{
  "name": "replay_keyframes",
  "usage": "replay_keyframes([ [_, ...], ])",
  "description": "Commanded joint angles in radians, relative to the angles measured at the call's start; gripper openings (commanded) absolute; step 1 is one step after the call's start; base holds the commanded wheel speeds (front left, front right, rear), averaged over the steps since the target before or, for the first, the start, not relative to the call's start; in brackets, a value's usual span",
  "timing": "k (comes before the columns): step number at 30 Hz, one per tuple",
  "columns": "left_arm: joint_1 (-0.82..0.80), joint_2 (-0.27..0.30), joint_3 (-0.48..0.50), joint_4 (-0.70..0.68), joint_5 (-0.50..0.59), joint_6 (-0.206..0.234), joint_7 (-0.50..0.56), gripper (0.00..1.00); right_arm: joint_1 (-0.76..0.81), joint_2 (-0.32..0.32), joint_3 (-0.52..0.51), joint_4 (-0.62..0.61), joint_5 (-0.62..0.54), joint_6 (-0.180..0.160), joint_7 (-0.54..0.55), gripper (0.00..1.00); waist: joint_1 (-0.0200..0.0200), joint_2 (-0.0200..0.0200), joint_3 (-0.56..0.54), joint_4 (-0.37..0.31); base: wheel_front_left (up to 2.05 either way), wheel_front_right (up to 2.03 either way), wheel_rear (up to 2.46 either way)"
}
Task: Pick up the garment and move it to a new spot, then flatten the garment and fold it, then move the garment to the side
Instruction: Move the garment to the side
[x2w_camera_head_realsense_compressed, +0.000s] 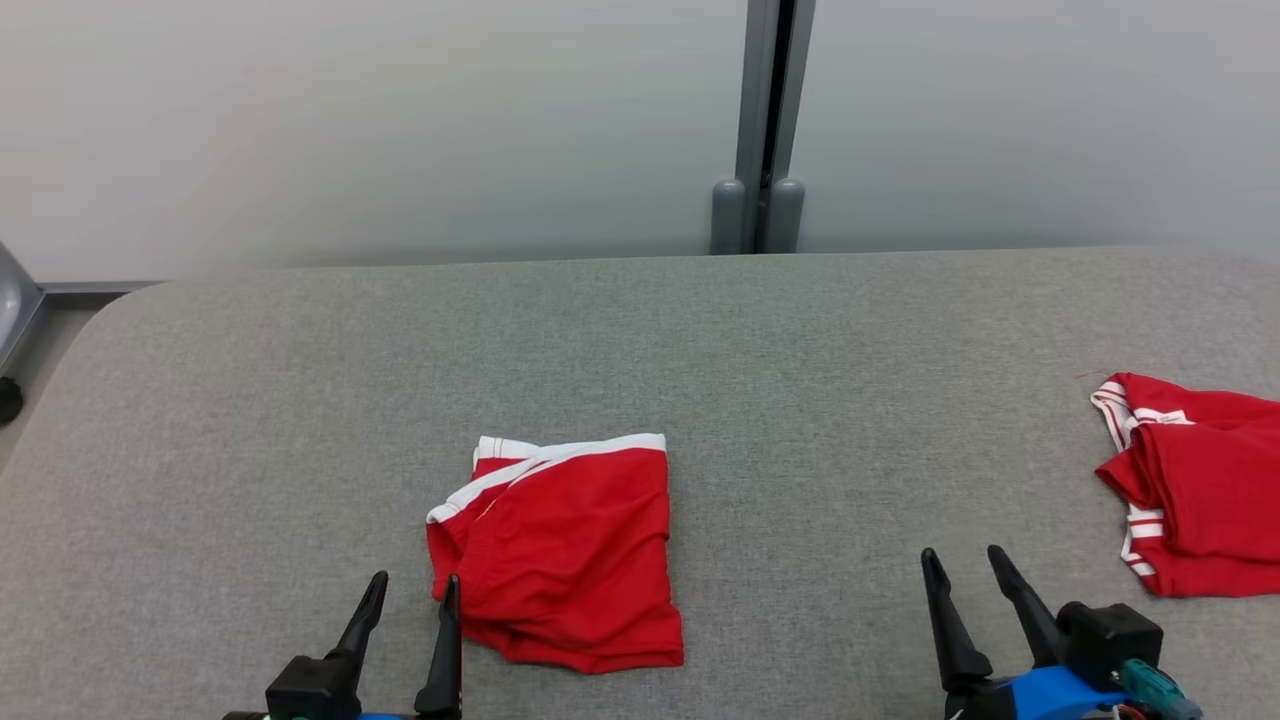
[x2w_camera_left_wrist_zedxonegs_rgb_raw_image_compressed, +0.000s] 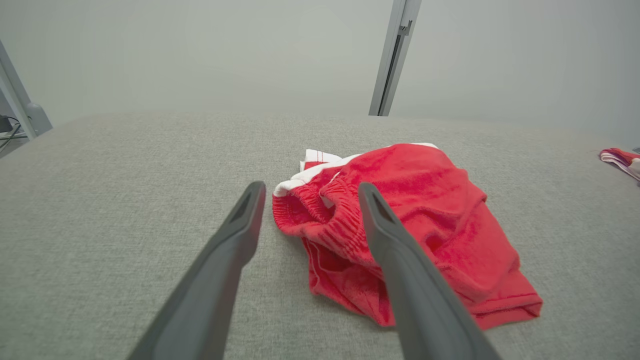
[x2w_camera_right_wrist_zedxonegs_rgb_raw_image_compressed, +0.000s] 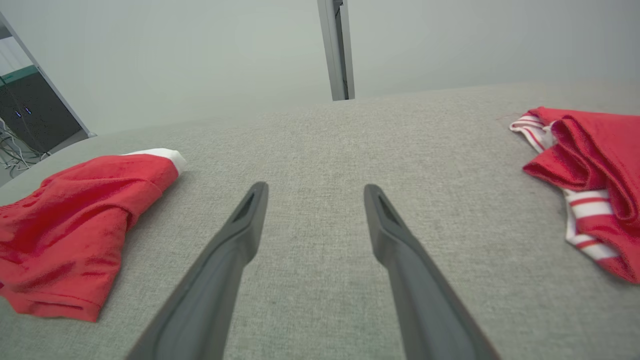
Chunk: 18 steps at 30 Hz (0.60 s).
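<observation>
**Grey padded surface, red garment front-centre, both grippers spread and empty**

Grey woven-fabric surface (x2w_camera_head_realsense_compressed: 640, 340) fills the foreground; pale wall panels (x2w_camera_head_realsense_compressed: 350, 120) behind it, split by a grey vertical post (x2w_camera_head_realsense_compressed: 765, 120).

The garment (x2w_camera_head_realsense_compressed: 565, 555), red shorts with white trim, lies folded into a rough rectangle near the front edge, slightly left of centre. Waistband is at the left side, hem toward the robot. Left wrist view shows it loosely layered with some wrinkles, not fully flat.

Left gripper (x2w_camera_head_realsense_compressed: 416, 578): fingers apart, nothing between them, just beside the garment's near-left corner. Its inner finger overlaps the cloth edge in the head view; can't tell whether it touches.

Right gripper (x2w_camera_head_realsense_compressed: 962, 552): fingers apart, empty, over bare fabric, well clear of the garment.

A second red garment (x2w_camera_head_realsense_compressed: 1190, 480) with red-and-white striped trim lies bunched at the far right edge.
</observation>
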<state>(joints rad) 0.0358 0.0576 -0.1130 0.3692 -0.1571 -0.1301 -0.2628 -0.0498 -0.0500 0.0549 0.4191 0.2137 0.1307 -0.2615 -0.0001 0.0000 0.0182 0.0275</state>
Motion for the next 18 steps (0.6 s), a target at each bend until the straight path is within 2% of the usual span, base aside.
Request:
replay_keyframes([
  [1, -0.013, 0.001, -0.004, -0.004, -0.002, -0.001, -0.002, 1.00, -0.004, -0.001, 0.006, 0.005, -0.002, 0.000, -0.004, 1.00, 0.0001, 0.0000, 0.006, 0.007, 0.00, 0.00, 0.00],
  [4, -0.027, 0.005, -0.017, -0.003, -0.011, -0.001, -0.002, 1.00, -0.025, -0.001, 0.042, 0.022, 0.007, 0.000, -0.004, 1.00, 0.0001, 0.0000, 0.021, 0.027, 0.00, 0.00, 0.00],
  [12, -0.067, 0.025, -0.072, -0.002, -0.045, -0.001, -0.002, 1.00, -0.192, -0.003, 0.261, 0.156, 0.102, 0.000, -0.004, 1.00, 0.0001, 0.0000, 0.094, 0.126, 0.00, 0.00, 0.00],
  [18, -0.091, 0.042, -0.102, 0.007, -0.073, -0.001, -0.002, 1.00, -0.328, -0.003, 0.343, 0.279, 0.181, 0.000, -0.004, 1.00, 0.0001, 0.0000, 0.136, 0.208, 0.00, 0.00, 0.00],
])
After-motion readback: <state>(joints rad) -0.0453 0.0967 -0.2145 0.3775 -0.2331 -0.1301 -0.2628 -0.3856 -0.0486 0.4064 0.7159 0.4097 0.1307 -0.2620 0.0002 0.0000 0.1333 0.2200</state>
